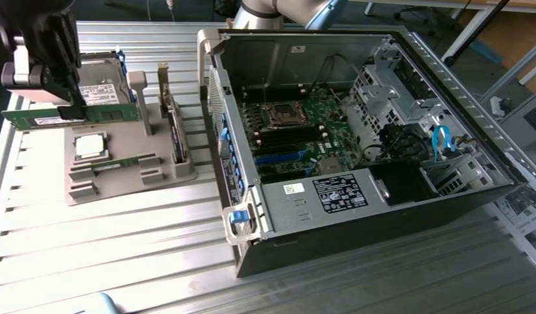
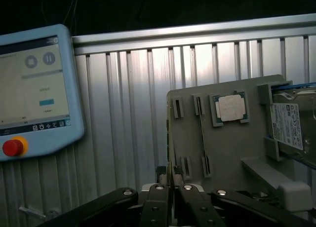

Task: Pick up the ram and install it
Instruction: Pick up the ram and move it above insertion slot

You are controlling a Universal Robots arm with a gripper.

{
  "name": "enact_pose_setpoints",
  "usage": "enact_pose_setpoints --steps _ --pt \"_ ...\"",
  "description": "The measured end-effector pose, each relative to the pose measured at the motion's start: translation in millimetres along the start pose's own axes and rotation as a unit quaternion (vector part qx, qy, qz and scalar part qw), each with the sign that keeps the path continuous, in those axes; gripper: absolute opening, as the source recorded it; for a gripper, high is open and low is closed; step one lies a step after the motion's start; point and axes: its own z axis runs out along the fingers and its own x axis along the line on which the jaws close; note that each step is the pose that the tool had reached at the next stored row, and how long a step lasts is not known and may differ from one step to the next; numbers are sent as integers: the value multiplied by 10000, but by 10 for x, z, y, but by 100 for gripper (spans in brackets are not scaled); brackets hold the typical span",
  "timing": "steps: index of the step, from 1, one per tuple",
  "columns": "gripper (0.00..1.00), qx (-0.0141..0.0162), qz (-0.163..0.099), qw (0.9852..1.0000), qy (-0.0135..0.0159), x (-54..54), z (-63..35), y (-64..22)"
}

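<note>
The jaws are clenched on the ram (image 1: 40, 120), pinching its upper edge a little off the middle of its length. In the exterior view the stick hangs clear in the air, above the far left part of the grey tray (image 1: 128, 186) on the table (image 1: 119, 255). It is on edge, its long axis running across the exterior view from left to right. It hangs in front of the drive (image 1: 106, 93), and the square chip (image 1: 89, 144) sits in its pocket just below. Another green strip (image 1: 110, 165) stands on edge in the tray. The open case (image 1: 338, 219) stands well apart, to the exterior view's right. The memory slots (image 1: 285, 139) on the board (image 1: 316, 118) lie beyond the near wall. As far as can be judged, they run much the same way as the held stick.

In the wrist view the fingertips (image 2: 157, 202) stand pressed almost together, with only a thin edge between them, which I take for the ram seen end-on. Past them lie the tray, chip and drive, and a pendant (image 2: 34, 89) rests off to one side on the table.
</note>
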Motion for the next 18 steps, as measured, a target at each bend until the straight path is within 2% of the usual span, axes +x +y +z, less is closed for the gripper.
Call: enact_pose_setpoints --steps 18 --pt "14 -2 27 10000 1 11 -68 -2"
